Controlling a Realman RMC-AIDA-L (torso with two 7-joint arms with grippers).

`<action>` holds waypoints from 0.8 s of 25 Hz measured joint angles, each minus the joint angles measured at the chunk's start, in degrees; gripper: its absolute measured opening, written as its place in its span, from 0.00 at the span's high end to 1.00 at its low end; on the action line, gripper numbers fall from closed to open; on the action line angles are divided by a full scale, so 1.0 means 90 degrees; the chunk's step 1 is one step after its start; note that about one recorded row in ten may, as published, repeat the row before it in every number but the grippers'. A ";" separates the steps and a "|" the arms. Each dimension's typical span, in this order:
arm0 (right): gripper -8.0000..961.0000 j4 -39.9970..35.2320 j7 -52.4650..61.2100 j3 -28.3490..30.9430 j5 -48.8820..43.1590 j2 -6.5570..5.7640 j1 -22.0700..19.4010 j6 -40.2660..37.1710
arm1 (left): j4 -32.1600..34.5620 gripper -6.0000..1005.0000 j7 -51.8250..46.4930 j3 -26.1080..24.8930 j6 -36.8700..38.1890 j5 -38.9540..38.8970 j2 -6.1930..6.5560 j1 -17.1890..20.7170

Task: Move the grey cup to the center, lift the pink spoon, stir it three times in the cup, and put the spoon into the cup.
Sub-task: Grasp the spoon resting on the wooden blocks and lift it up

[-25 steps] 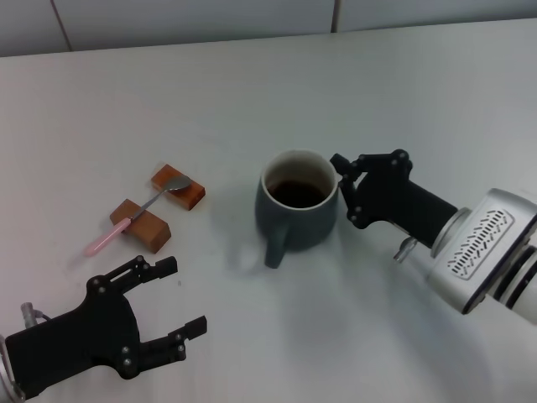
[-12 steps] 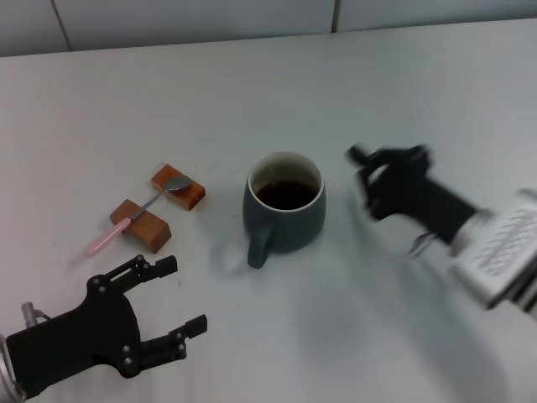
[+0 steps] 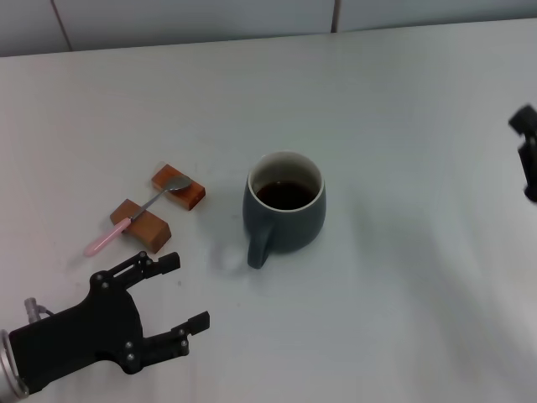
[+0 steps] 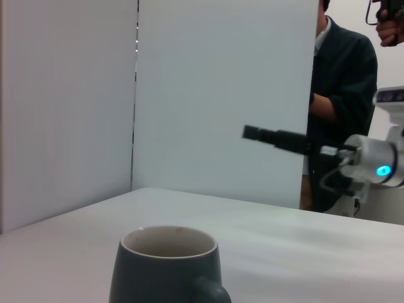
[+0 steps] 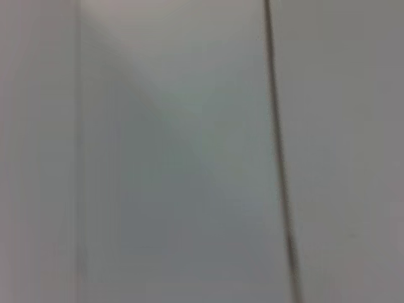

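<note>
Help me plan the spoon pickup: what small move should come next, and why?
Probably the left gripper, open near the table's front-left, should ease forward toward the pink spoon, which lies across two wooden blocks just ahead of it. The grey cup already stands alone mid-table, and the right gripper is off at the right edge, so the spoon looks like the next thing to take.
</note>
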 joint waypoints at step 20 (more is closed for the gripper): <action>0.99 -0.1083 0.0710 -0.2821 -0.1144 0.0078 -0.0922 0.0039 | -0.0054 0.17 0.0009 0.0020 -0.0021 0.0000 0.0000 -0.0008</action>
